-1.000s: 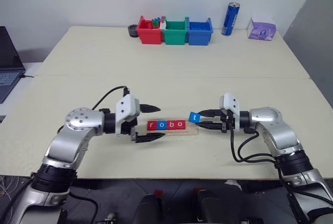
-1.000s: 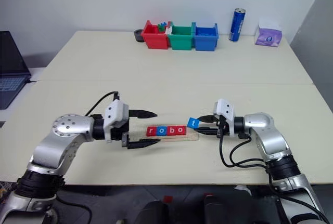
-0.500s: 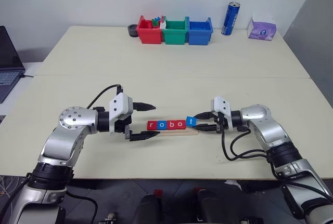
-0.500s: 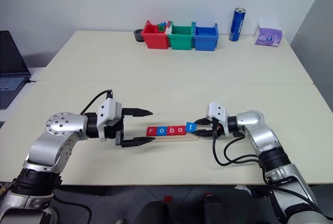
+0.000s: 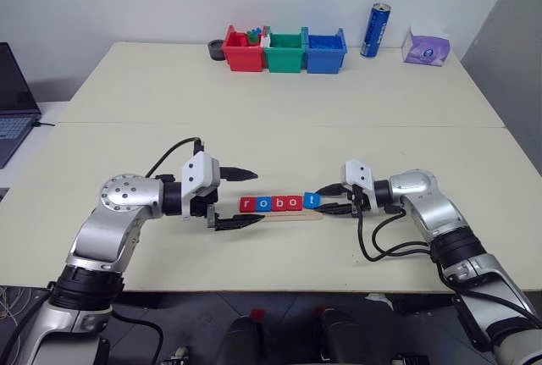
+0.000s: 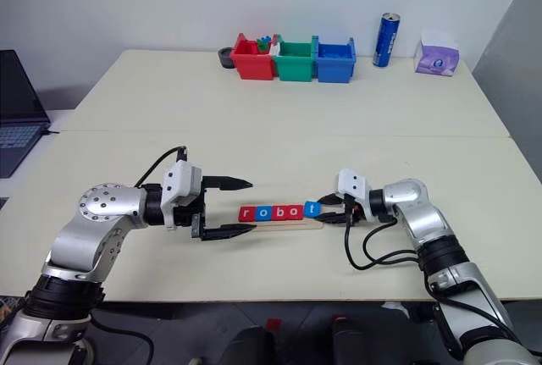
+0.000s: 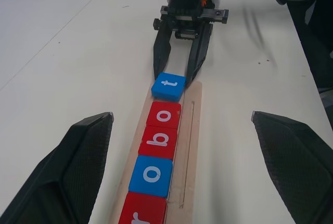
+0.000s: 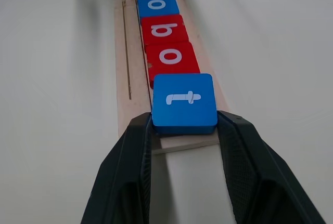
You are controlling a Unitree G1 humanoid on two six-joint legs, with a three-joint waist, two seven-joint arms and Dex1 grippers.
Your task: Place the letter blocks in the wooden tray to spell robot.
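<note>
The wooden tray [image 7: 193,130] lies on the table between my two grippers. Four letter blocks sit on it in a row: a red r [image 5: 246,204], a blue o [image 5: 262,204], a red b [image 5: 277,203] and a red o [image 5: 292,202]. A blue t block [image 8: 184,102] is at the tray's right end, next to the red o and slightly askew. My right gripper [image 8: 186,119] is shut on it, one finger on each side. My left gripper [image 5: 262,196] hangs open at the tray's left end, with nothing between its fingers.
Red [image 5: 244,52], green [image 5: 285,52] and blue [image 5: 325,50] bins stand at the table's far edge, with a blue can [image 5: 375,30] and a purple tissue pack [image 5: 426,47] to their right. A laptop [image 5: 13,102] sits off the left side.
My right gripper has come down and in toward the tray, bringing the t block from above the tray's right end to beside the last red o. The left gripper kept its place.
</note>
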